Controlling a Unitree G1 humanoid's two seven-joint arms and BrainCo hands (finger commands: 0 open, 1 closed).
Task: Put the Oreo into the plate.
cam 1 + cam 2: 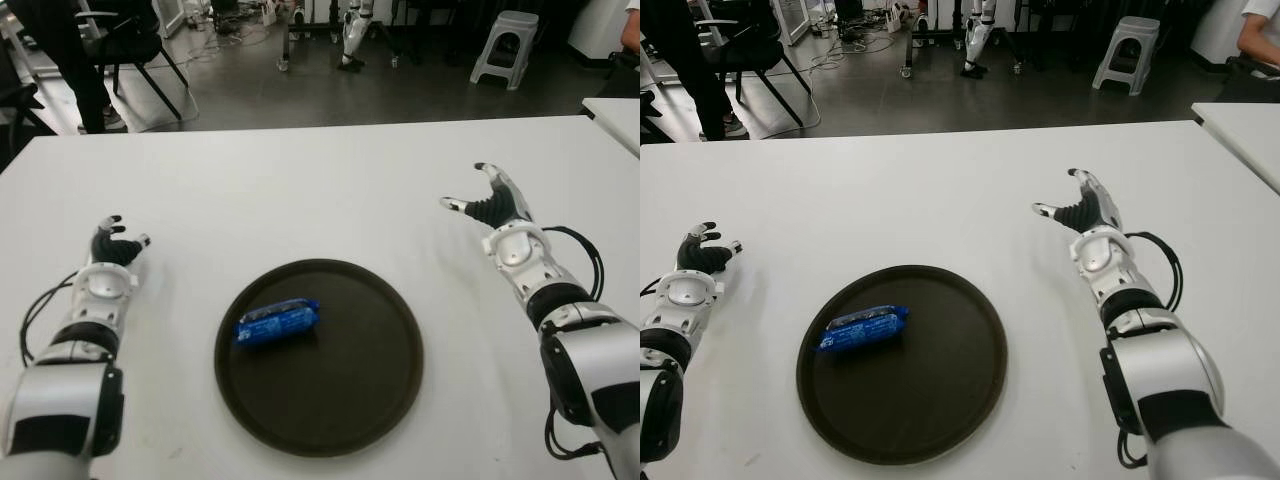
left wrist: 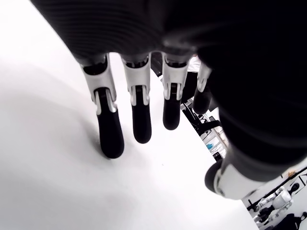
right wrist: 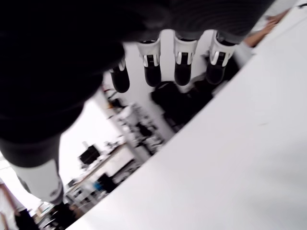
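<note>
Where it lies in plate [image 1: 390, 310] | Oreo [image 1: 277, 322]: blue wrapped pack

The Oreo [image 1: 277, 322] is a small blue packet with white print, lying flat on its side inside the plate [image 1: 370, 400], in its left half and slightly tilted. The plate is round, dark brown and shallow-rimmed, sitting flat on the white desk [image 1: 300, 190].

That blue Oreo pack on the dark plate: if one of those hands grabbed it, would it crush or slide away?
The Oreo pack looks like a thin, glossy wrapper, so it is probably light and a bit slippery. Its rounded, tube-like shape suggests it could roll on the smooth plate if nudged sideways. The biscuits inside would likely crack under a hard squeeze.
</note>
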